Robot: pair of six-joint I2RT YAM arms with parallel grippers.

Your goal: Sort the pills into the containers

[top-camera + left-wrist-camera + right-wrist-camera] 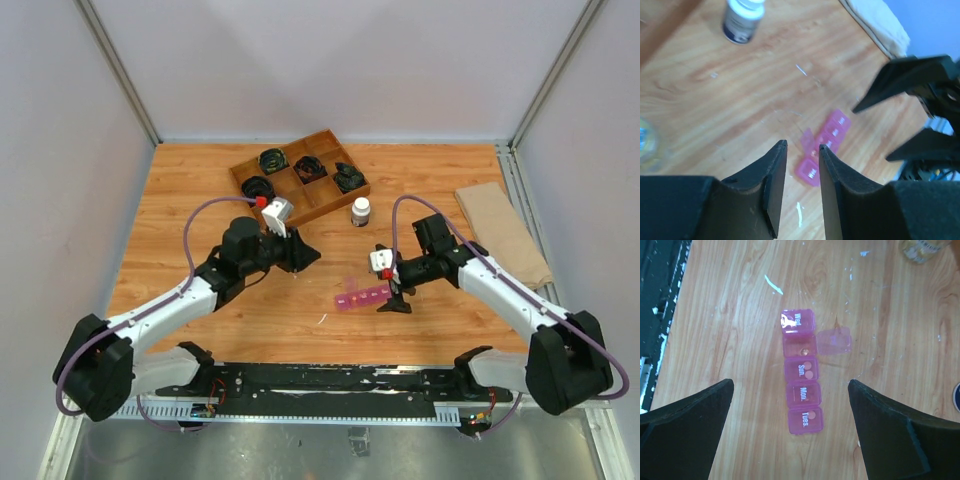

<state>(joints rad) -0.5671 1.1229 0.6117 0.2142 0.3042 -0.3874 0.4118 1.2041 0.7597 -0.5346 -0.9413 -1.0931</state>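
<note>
Down at the lower centre of the top view, your right gripper (790, 383) hangs over the containers (802, 394), fingers spread as wide as they go and nothing in them. I can't tell if a fingertip touches the strip, and that's my first worry. It's a light bit of pink plastic lying loose on the wood, so one nudge would probably skate it off and tip out the cell whose lid flap (834, 341) is flipped up. A few pills (802, 348) lie in the compartments: one in that uncovered cell, others showing through shut lids.

Just left of that, your left gripper (802, 146) points mostly sideways, to the right, fingers only a narrow gap apart. No pill shows between them, but they're tiny, so I can't swear to it. Drop one from up there and I'd guess it bounces off a shut lid. Both grippers crowd the same spot, so a bump is possible too.

Further up, the glass jar (920, 247) peeks in at the top right of the right wrist view. Beyond it are the white-capped bottle (361, 211) and the wooden tray (283, 149), well apart from the strip.

Your table (190, 200) is orange wood grain, scuffed with white flecks that could pass for pill crumbs. Plain pale walls box it in on three sides.
</note>
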